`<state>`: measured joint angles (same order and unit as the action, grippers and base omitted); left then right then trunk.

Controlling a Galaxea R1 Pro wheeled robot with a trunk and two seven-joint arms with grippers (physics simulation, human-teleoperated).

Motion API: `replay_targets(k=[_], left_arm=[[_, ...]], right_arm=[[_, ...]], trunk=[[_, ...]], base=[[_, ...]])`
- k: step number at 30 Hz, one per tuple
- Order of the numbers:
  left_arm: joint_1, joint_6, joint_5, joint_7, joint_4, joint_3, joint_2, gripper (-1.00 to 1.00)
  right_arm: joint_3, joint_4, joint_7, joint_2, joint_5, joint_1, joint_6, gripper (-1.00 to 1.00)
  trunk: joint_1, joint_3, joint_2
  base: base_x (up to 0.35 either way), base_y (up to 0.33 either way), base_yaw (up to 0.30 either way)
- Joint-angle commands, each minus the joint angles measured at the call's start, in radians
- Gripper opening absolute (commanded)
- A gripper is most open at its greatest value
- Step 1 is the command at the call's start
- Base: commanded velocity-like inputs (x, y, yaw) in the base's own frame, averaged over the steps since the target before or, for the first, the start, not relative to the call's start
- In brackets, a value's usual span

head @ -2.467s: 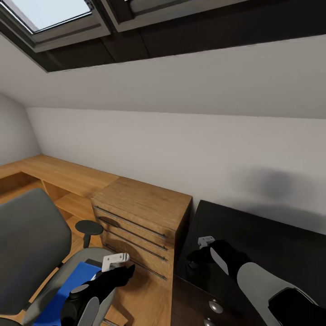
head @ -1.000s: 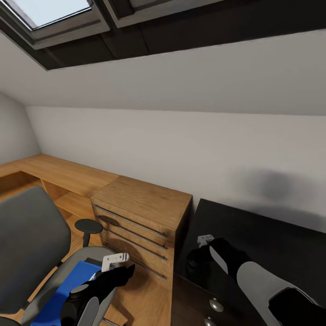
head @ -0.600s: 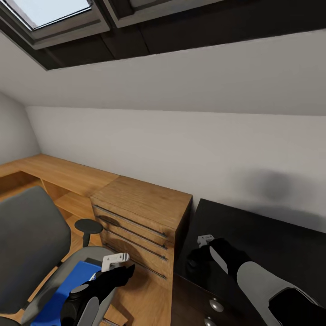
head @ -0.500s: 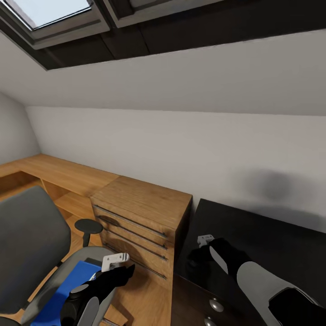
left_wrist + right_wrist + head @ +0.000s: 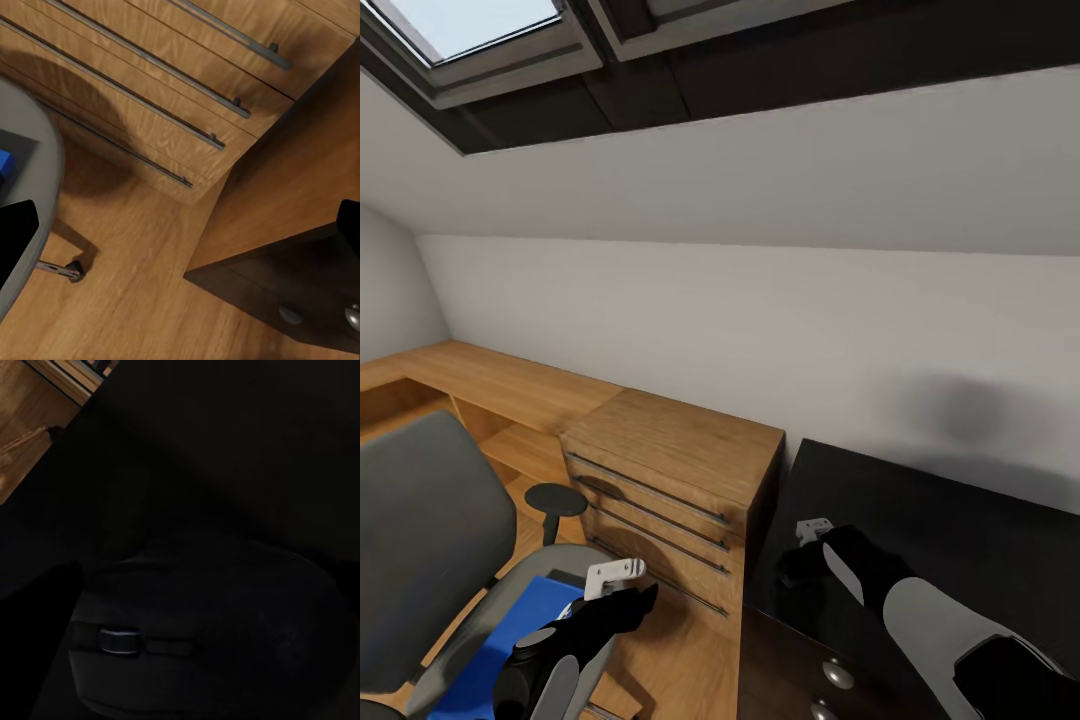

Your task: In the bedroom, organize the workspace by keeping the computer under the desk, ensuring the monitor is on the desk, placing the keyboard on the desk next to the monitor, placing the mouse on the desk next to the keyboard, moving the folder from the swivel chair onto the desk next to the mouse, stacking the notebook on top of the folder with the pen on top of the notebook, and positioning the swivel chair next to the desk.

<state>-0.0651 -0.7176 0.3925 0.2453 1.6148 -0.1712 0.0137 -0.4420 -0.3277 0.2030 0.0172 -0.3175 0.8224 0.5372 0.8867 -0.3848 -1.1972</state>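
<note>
Two grippers in the head view: left gripper [image 5: 615, 590] above the front edge of the swivel chair [image 5: 430, 530] seat, blue folder [image 5: 510, 640] lying on that seat; right gripper [image 5: 800, 560] over the desk [image 5: 960, 530] near its left edge, beside the wooden chest [image 5: 670, 470].

Left wrist: fingertips [image 5: 15, 232] spread wide, grasping nothing, chest drawers beyond.

Right wrist: black mouse [image 5: 217, 637] on the desk, close below; finger spread impossible to tell.
</note>
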Motion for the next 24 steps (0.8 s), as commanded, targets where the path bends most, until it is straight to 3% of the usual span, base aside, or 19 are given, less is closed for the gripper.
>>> replay_targets(k=[1, 19, 24], left_arm=[[-0.001, -0.003, 0.01, 0.009, 0.001, -0.001, 0.0, 1.0], [-0.001, -0.004, 0.011, 0.008, 0.002, -0.001, -0.001, 1.0], [-0.001, -0.004, 0.011, 0.008, 0.001, -0.001, -0.001, 1.0]], right_arm=[[-0.007, 0.018, 0.001, 0.001, -0.011, 0.0, 0.004, -1.0], [-0.007, 0.018, 0.001, 0.001, -0.011, 0.0, 0.004, -1.0], [-0.004, 0.016, 0.001, 0.002, -0.012, 0.0, 0.004, -1.0]], trunk=[[0.0, -0.001, -0.001], [0.0, -0.001, -0.001], [-0.019, 0.014, 0.034]], base=[[0.0, 0.0, 0.0], [0.0, 0.0, 0.0], [0.0, 0.0, 0.0]])
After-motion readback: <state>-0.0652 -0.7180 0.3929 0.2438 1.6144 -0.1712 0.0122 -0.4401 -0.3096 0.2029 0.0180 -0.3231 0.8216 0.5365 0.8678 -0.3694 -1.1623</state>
